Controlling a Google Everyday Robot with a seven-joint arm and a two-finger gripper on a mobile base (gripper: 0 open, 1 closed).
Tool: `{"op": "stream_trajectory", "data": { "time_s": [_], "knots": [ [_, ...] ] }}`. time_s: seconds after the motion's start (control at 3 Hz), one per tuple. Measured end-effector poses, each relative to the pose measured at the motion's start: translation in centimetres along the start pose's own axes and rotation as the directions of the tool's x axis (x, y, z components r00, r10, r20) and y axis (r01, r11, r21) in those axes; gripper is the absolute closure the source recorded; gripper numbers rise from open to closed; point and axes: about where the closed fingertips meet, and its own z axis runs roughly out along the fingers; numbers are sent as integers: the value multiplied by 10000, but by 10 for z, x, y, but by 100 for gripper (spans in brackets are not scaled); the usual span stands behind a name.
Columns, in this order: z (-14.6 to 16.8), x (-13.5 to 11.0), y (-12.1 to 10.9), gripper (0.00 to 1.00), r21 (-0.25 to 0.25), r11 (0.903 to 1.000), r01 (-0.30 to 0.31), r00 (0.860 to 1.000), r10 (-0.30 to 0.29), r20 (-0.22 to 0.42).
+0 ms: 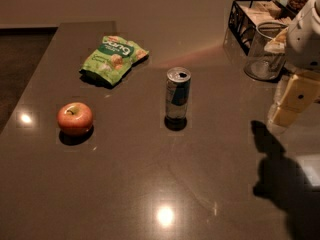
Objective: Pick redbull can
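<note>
**Time to Reach Left for the Can**

Up close: bare dark counter (150,199), with a bright spot of light and a big shadow at the right.

A bit farther back, at the left: a red apple (75,118). Well apart to its right, near the middle of the counter: the can (178,100), standing all alone.

About as far back as the can, but way over at the right edge: the gripper (287,109), hanging above the counter. Well apart from the can, not touching it. Jaws spread or pressed together? Spread wide.

Best way to do this step, most likely: slide left and come at the can from the side. Keep the jaws spread wider than the can. Aim for the middle of its side, one jaw on each side. Squeeze gently. Smooth, thin and tall, so easy to knock over. Then lift straight up.

Standing upright. Long way running up and down. Shiny top and tab hole facing up, bottom flat on the counter.

Farther back, at the left: a green bag (114,58) lying flat. At the right: a glass cup (264,59). Farthest of all: a black rack (240,14).
</note>
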Motion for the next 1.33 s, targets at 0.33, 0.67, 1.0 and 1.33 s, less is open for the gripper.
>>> {"op": "stream_trajectory", "data": {
  "time_s": [0.33, 0.67, 1.0, 1.33],
  "knots": [
    [0, 0, 0, 0, 2, 10000, -2, 10000, 2, 3],
    [13, -27, -3, 0, -78, 9992, -391, 9980, 394, 502],
    [27, -47, -6, 0, -253, 9970, -728, 9918, 750, 1030],
    [52, -71, -2, 0, -562, 9932, -1021, 9806, 1100, 1624]
  ]
}}
